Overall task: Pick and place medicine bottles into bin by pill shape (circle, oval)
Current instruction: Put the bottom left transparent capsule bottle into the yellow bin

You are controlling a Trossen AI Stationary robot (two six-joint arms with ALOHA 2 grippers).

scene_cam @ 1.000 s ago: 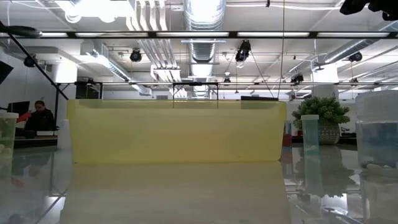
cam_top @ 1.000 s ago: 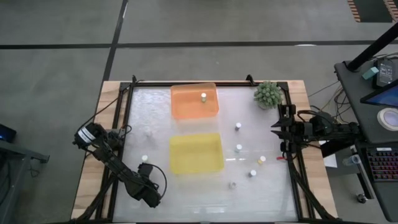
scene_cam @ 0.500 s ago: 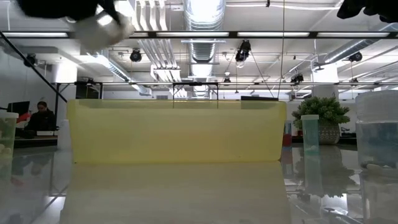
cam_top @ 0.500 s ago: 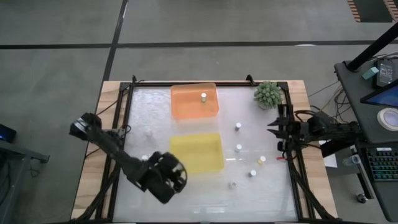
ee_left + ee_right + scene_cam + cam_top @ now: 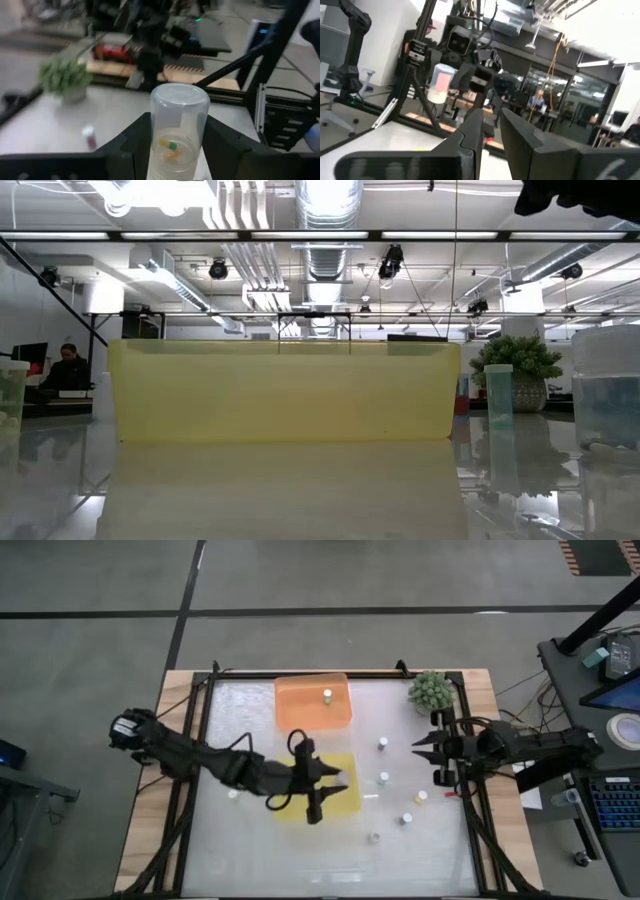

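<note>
My left gripper [image 5: 335, 783] reaches over the yellow tray [image 5: 300, 808] and is shut on a clear medicine bottle [image 5: 179, 125] with yellow and green pills inside. It also shows in the right wrist view [image 5: 441, 82]. My right gripper [image 5: 428, 758] is nearly shut and empty above the table's right side, near the loose bottles [image 5: 384, 778]. One bottle [image 5: 327, 695] stands in the orange tray [image 5: 300, 715]. Others stand on the table at the right [image 5: 383, 743], [image 5: 421, 797], [image 5: 407, 818], [image 5: 373, 836] and at the left [image 5: 232, 794]. My left gripper pinches the bottle's clear side wall [image 5: 156, 131] between its two fingers [image 5: 131, 145], one on each side. The fingers lie about level and point toward the table's right. The bottle is lifted clear, above the yellow tray.
A green spiky plant [image 5: 430, 690] stands at the far right corner. A black frame [image 5: 470, 810] runs around the table top. In the low view the yellow tray's wall [image 5: 285, 390] fills the middle, with bottles [image 5: 497, 395] beside it.
My left gripper has swung up from the table's near left toward the right with the bottle and now hangs over the yellow tray. My right gripper has gone a little toward the table's left.
</note>
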